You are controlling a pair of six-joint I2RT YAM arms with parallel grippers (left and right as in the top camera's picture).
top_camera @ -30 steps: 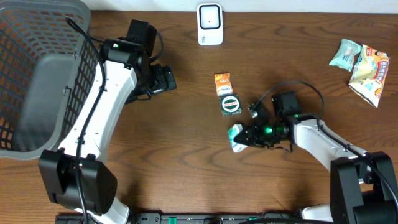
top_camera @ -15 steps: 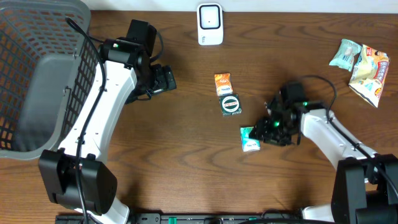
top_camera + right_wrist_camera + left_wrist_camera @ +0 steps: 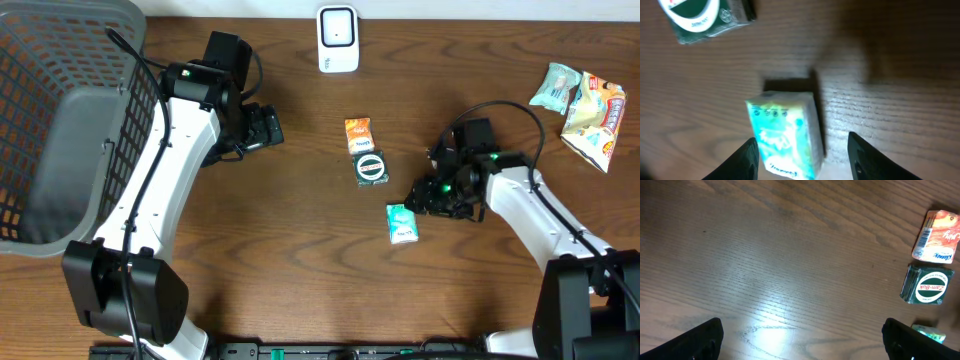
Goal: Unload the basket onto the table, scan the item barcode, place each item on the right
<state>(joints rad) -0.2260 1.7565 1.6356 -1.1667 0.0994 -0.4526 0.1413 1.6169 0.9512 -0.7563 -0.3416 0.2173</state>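
Lying flat on brown wood-grain table [image 3: 300, 280]: teal pack [image 3: 401, 224] | right tool [image 3: 802, 150] open beside it | left tool [image 3: 802, 332] open, empty

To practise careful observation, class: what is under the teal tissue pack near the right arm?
Only the wooden table shows around the teal tissue pack, which lies directly on it. Its underside is hidden.
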